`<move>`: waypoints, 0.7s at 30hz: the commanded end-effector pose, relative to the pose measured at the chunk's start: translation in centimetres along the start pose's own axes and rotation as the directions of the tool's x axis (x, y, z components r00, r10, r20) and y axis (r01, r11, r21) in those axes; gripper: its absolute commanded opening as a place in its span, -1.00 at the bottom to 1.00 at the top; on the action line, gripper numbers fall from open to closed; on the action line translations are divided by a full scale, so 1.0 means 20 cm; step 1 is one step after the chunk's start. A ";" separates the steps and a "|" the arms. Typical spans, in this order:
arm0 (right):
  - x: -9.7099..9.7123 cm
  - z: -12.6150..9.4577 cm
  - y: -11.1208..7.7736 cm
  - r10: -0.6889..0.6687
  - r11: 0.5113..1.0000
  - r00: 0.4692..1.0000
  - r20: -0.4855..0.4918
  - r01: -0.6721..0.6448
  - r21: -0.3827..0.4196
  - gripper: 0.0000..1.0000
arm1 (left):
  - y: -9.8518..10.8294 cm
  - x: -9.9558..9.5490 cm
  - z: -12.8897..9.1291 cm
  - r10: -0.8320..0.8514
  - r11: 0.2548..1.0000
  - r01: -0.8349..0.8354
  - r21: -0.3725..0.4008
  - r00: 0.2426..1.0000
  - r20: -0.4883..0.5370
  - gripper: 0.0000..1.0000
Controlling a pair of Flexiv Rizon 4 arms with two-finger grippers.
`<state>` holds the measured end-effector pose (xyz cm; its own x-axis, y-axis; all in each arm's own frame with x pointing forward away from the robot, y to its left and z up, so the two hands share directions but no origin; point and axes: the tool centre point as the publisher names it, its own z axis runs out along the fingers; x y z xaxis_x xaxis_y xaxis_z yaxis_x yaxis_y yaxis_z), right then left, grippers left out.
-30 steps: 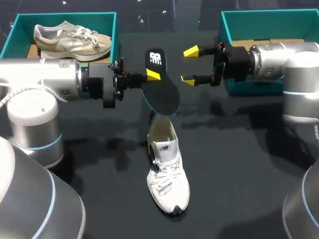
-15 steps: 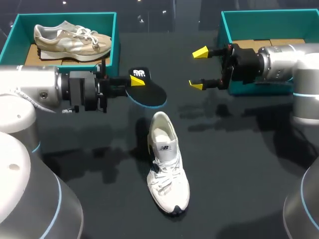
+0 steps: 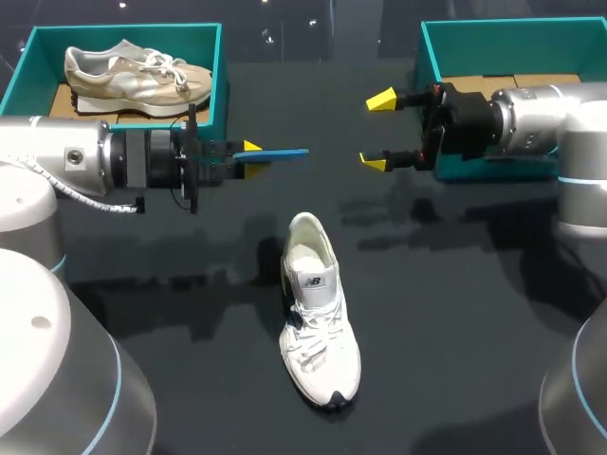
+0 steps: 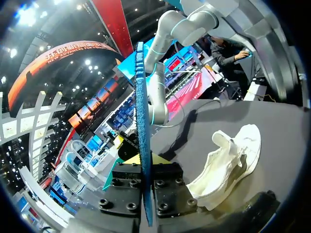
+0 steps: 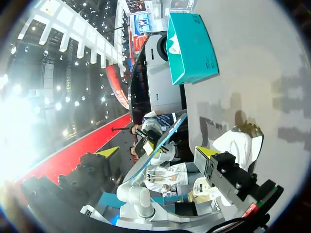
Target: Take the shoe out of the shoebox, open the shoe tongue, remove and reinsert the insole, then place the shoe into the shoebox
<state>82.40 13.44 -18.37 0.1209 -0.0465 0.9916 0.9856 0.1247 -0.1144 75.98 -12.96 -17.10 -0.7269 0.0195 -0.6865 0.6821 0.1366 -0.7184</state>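
Jaw state, left gripper (image 3: 248, 152): closed on the insole (image 3: 283, 152), one finger against each face, gripping it by its long side edge
Jaw state, right gripper (image 3: 377, 131): spread wide, with nothing touching either yellow tip
Insole position: held clear of the table (image 3: 455, 332), out past the left fingers toward the right gripper; I saw it edge-on in the head view, as a thin blue line
Insole, left wrist view: the blue edge (image 4: 142, 121) ran straight out from between the gripper blocks
Insole, right wrist view: I read it as a thin strip (image 5: 167, 136) ahead of the spread fingers, well apart from them
Shoe (image 3: 318, 322): white, upright on its sole on the table, below and just to the right of the insole, touching neither gripper; toe toward the robot's side, heel toward the far edge
Shoe opening: wide, pale interior exposed; I could not tell the tongue's exact position
Left shoebox (image 3: 220, 76): teal, at the far left of the table, holding a beige shoe (image 3: 137, 74) on its sole
Right shoebox (image 3: 512, 33): teal, at the far right, behind the right arm's wrist, brown floor showing
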 end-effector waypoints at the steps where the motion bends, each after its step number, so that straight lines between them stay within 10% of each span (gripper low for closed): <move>1: 0.00 0.00 -0.01 0.000 1.000 1.000 0.003 0.000 -0.003 1.00 | 0.01 -0.01 0.01 0.000 1.000 0.000 0.002 1.000 -0.005 -1.00; 21: 0.00 0.00 -0.01 0.000 1.000 1.000 0.003 0.000 -0.003 1.00 | -0.06 -0.11 0.00 -0.811 0.580 0.813 -0.048 0.582 0.055 -1.00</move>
<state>82.39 13.42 -18.37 0.1208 -0.0461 0.9916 0.9856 0.1247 -0.1143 76.93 -13.58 -15.29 -0.9803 -0.0820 -0.1799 0.1639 0.1717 -0.9714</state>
